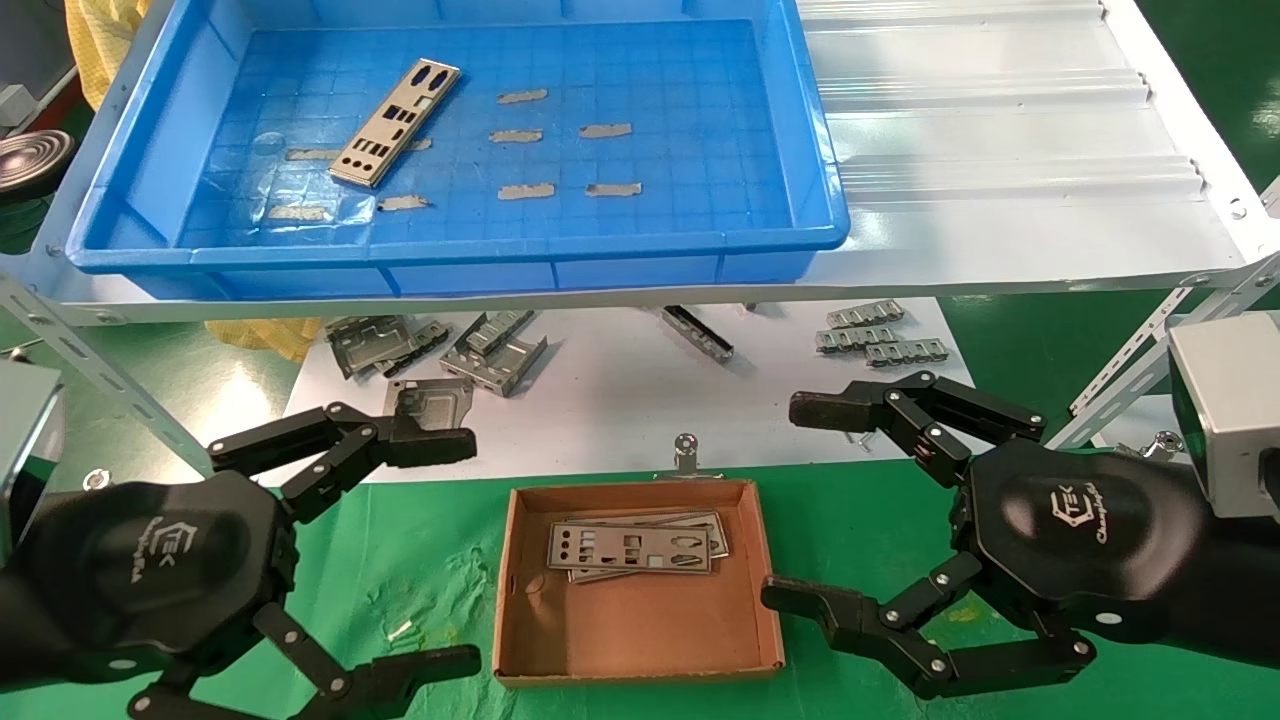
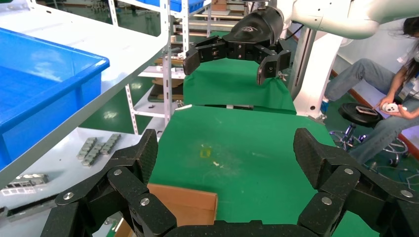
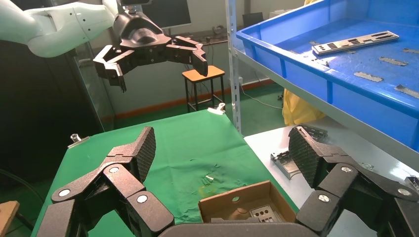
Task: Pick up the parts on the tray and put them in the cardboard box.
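Observation:
One silver punched plate (image 1: 395,122) lies at an angle on the left of the floor of the blue tray (image 1: 150,130), which stands on the white shelf. It also shows in the right wrist view (image 3: 356,42). The cardboard box (image 1: 640,645) sits on the green cloth between my grippers, with stacked plates (image 1: 635,545) inside. My left gripper (image 1: 440,555) is open and empty, left of the box. My right gripper (image 1: 805,505) is open and empty, right of the box. The box also shows under the left gripper (image 2: 183,207) and under the right gripper (image 3: 237,200).
Several grey tape strips (image 1: 525,135) are stuck on the tray floor. Bent grey brackets (image 1: 440,350) and small metal pieces (image 1: 880,335) lie on the white board under the shelf (image 1: 1000,150). Slanted shelf struts (image 1: 80,360) stand at both sides. A person sits far off (image 2: 390,94).

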### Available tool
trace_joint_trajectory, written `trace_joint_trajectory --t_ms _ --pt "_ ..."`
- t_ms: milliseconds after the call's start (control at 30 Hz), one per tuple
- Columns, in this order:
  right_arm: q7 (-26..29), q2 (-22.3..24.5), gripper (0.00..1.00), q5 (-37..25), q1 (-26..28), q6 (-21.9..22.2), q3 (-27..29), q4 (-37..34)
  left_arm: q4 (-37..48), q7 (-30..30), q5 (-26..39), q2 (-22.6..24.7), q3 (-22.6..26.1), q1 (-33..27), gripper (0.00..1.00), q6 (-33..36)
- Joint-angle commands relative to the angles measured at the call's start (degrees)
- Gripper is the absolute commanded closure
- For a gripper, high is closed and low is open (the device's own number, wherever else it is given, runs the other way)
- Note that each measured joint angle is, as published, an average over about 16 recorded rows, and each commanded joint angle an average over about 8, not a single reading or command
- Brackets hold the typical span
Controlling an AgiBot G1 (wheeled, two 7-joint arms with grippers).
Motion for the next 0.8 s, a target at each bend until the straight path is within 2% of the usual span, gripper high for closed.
trace_joint_trajectory --t_ms 33,800 --pt "0.0 0.0 0.0 0.0 0.0 0.0 0.0 0.0 0.0 0.0 0.0 0.0 0.0 0.0 0.0 0.0" --pt "0.0 0.0 0.0 0.0 0.0 0.0 0.0 0.0 0.0 0.0 0.0 0.0 0.0 0.0 0.0 0.0"
